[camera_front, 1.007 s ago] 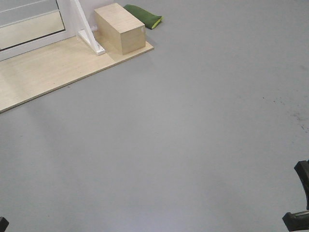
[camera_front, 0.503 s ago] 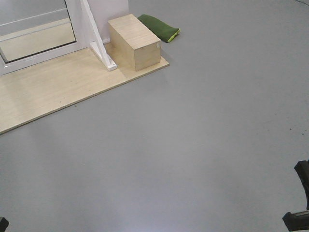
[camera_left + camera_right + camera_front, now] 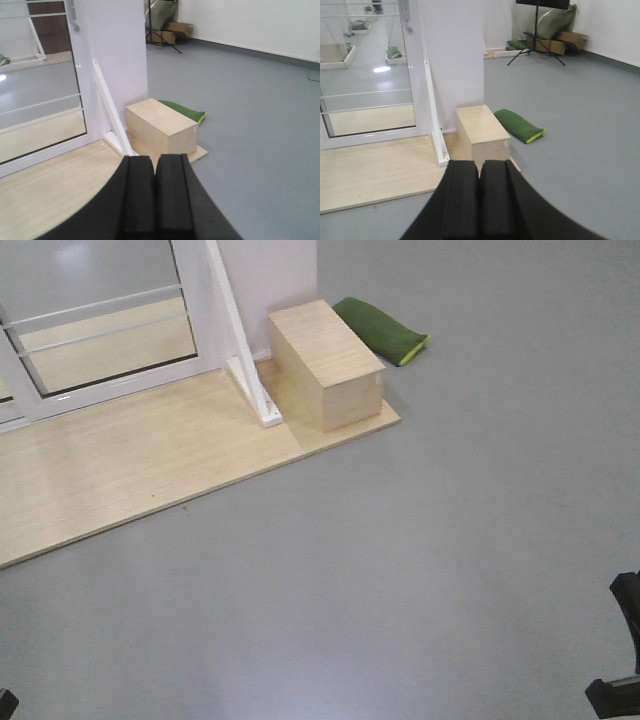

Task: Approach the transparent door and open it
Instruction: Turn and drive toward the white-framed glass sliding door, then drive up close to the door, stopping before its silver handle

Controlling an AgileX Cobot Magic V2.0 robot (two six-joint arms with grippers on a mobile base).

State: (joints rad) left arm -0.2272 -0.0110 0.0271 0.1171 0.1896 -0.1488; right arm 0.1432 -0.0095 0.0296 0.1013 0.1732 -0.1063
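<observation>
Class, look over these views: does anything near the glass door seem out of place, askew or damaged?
Only the green cushion lies loose on the grey floor near the wooden box, off the wooden platform. The white post leans, apparently as a brace. Nothing looks spilled or broken.

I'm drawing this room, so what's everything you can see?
Door: one, clear glass, white frame, behind the platform.
Post: one, white, slanted, right of door.
Platform: one, light wood, under post and box.
Box: one, light wood, platform's right end.
Bag: one, green, floor behind box.
Floor: one, grey, all around.
Left gripper: one, black, shut.
Right gripper: one, black, shut.
</observation>
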